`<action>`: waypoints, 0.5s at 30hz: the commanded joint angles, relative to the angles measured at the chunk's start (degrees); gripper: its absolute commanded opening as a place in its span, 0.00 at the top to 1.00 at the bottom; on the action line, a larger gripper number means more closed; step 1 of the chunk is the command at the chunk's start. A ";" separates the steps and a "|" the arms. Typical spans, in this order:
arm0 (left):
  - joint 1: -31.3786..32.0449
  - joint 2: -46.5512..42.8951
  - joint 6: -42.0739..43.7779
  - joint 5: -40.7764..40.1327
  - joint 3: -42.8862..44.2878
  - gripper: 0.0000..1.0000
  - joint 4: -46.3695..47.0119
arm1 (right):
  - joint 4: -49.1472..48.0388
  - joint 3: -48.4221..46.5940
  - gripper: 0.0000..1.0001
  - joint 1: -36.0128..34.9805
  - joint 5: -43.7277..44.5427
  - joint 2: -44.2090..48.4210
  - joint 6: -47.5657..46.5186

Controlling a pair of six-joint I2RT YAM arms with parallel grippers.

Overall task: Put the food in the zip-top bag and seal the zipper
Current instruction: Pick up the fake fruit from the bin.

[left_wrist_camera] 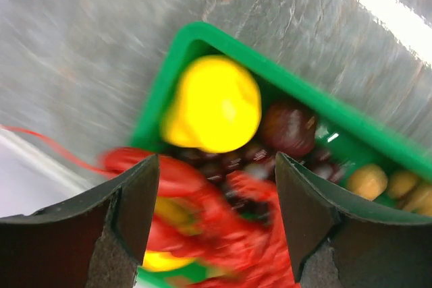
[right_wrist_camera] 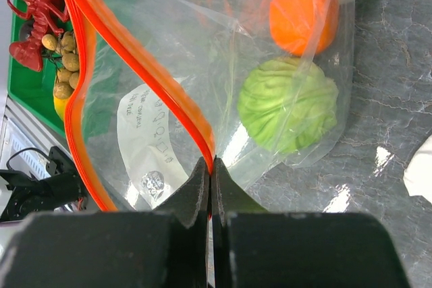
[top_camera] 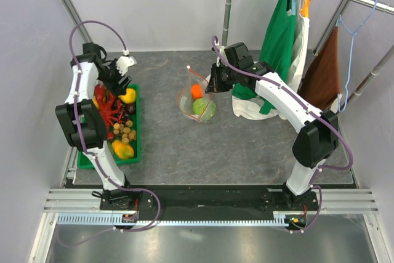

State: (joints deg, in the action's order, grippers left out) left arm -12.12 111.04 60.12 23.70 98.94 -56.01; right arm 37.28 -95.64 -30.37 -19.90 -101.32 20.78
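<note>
The clear zip-top bag (top_camera: pixel 196 100) lies mid-table with its mouth open. It holds the pale green cabbage (right_wrist_camera: pixel 287 102) and an orange fruit (right_wrist_camera: pixel 304 11). My right gripper (right_wrist_camera: pixel 211 164) is shut on the red-orange zipper (right_wrist_camera: pixel 148 79) at the mouth's edge; it also shows in the top view (top_camera: pixel 212 84). My left gripper (left_wrist_camera: pixel 216 166) is open and empty, just above the red lobster (left_wrist_camera: pixel 202 241) in the green tray (left_wrist_camera: pixel 202 32). A yellow fruit (left_wrist_camera: pixel 216 102), tan-brown balls (top_camera: pixel 125 130) and a mango-like fruit (top_camera: pixel 122 149) lie in the tray. The left wrist view is blurred.
Dark purple fruit (left_wrist_camera: pixel 289 126) lies beside the yellow one. A white garment (top_camera: pixel 251 108) lies right of the zip-top bag. A green garment (top_camera: pixel 280 35) and a brown cloth (top_camera: pixel 323 72) hang on a rack at back right. Walls close in the left and back.
</note>
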 commanded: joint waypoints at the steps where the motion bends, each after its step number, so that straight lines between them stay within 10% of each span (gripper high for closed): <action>1: -3.43 0.31 30.46 11.87 6.09 0.24 -11.30 | -1.33 -0.08 1.00 0.14 -1.37 -0.19 -0.03; 6: -3.44 2.59 49.46 11.89 6.18 0.24 -14.39 | -1.33 -0.08 1.00 0.05 -1.54 -0.46 0.32; 15: -2.74 6.90 54.23 9.79 7.76 0.27 -13.69 | -1.15 0.27 1.00 0.14 -1.46 -0.11 0.05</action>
State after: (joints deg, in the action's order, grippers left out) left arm -15.05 116.81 107.20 32.14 104.31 -68.58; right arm 37.28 -95.64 -30.26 -20.73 -101.32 20.80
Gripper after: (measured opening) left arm 0.731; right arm 0.010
